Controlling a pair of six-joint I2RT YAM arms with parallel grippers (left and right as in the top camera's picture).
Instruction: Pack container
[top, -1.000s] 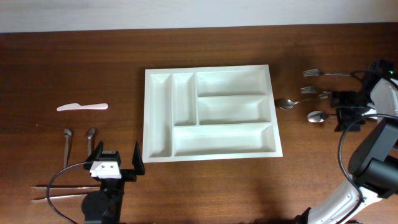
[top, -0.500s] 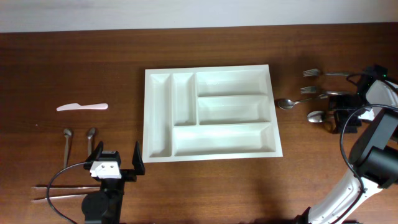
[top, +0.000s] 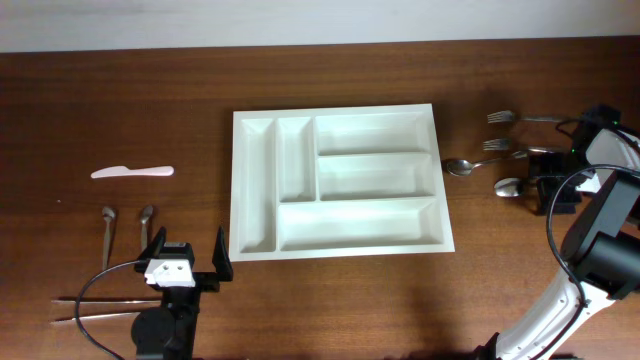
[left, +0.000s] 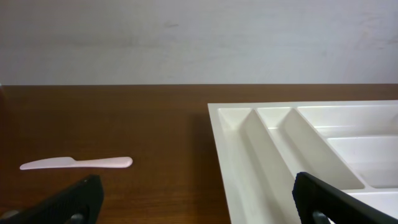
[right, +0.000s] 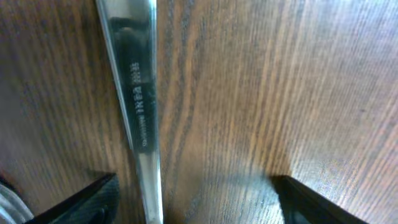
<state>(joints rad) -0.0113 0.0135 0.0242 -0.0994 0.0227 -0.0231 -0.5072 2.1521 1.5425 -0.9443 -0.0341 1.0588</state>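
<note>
The right gripper (right: 199, 202), the nearer arm's, points straight down with jaws spread wide and holding nothing, straddling a polished steel cutlery handle (right: 138, 106) whose long axis crosses their closing line near one finger, while the large white five-compartment plastic tray (top: 340, 251) sits empty well to its left.

Dark wood table (top: 120, 90); plain white wall (left: 199, 37) behind.
</note>
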